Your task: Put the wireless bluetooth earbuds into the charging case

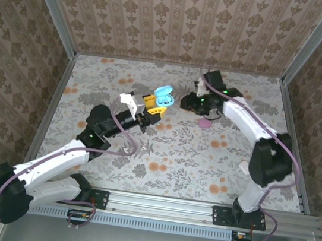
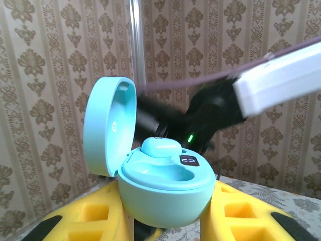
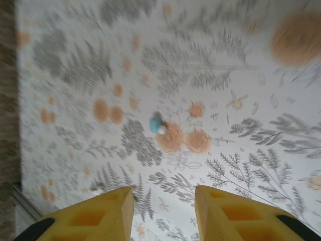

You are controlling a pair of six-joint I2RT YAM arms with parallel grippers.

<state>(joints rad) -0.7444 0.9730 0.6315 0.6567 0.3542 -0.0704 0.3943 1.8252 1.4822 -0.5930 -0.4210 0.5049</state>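
The left gripper (image 2: 163, 216) gripped the open teal case (image 2: 165, 193), lid tipped back, with one blue earbud (image 2: 160, 147) seated in its well. The right gripper (image 3: 163, 193) hung over the table (image 3: 251, 150), its jaws apart and empty — a second earbud (image 3: 156, 123), also blue, lay loose on the surface ahead of it, untouched.

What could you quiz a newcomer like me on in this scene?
1. True or false: the teal charging case has its lid shut.
2. Which arm's gripper holds the case? A) left B) right
3. Fill in: on the table beyond the right gripper, whose fingers stand apart with nothing between them, lies a light blue ____.

Key:
1. False, the lid stands open.
2. A, the left gripper.
3. earbud.
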